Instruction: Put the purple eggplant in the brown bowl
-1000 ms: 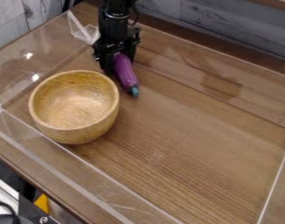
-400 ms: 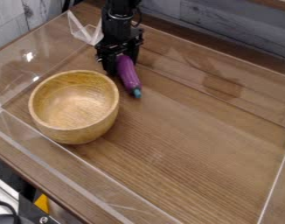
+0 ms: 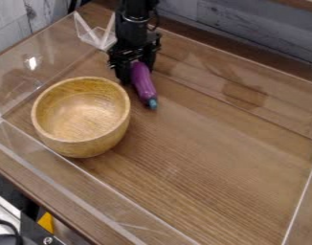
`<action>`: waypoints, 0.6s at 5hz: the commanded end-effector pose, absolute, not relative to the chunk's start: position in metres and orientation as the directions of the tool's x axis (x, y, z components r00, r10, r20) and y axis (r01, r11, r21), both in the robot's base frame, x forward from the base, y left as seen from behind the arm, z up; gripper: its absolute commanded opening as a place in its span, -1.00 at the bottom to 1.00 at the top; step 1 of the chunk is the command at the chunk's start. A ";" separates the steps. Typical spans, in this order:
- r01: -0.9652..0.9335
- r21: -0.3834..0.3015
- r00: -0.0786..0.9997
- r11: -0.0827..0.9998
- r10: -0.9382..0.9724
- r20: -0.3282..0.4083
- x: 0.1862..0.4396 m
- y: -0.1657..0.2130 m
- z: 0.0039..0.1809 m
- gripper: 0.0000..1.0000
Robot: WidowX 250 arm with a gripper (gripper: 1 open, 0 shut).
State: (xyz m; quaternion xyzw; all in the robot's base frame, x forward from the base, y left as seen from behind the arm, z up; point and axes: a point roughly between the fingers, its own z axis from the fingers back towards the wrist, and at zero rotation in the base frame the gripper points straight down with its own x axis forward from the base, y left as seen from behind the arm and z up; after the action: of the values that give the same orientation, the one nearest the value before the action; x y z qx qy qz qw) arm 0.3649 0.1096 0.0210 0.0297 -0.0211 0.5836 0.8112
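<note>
bowl: round light-brown wooden bowl (image 3: 82, 116), thick walls, grain showing, honey-yellow inside. biggest thing here, sits upright on the table, nothing in it afaict

eggplant: small slim glossy purple toy eggplant (image 3: 145, 84), lying flat on the table just beside the bowl, off its upper-right rim. not touching the bowl, thin strip of table shows between them. one end tucked under the gripper, other end points down-right away from it w/ a darker tip, prob the stem but too small to call the colour

gripper: black gripper (image 3: 133, 63) on a black arm coming straight down from the top edge, above & right of the bowl. jaws pulled in tight around the eggplant's upper end, so clamped on it. eggplant body is on the wood tho, not lifted

table: brown wood-grain tabletop (image 3: 210, 144), bowl on its left part, big bare stretch to the right of the bowl

walls: clear plastic panels (image 3: 31, 43) ringing the table, one right behind & left of the bowl, w/ glare

backdrop: grey plank wall (image 3: 248, 24) past the far panel, well beyond the bowl
</note>
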 end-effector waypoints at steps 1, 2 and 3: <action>-0.935 -0.028 0.349 0.353 0.931 0.106 0.373 0.100 0.047 -1.00; -0.933 -0.027 0.353 0.358 0.929 0.110 0.371 0.099 0.050 -1.00; -0.932 -0.027 0.357 0.362 0.927 0.114 0.370 0.099 0.053 -1.00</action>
State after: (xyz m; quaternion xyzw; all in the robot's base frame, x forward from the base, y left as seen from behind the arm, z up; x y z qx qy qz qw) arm 0.3615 0.1008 0.0225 0.0352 -0.0162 0.5707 0.8202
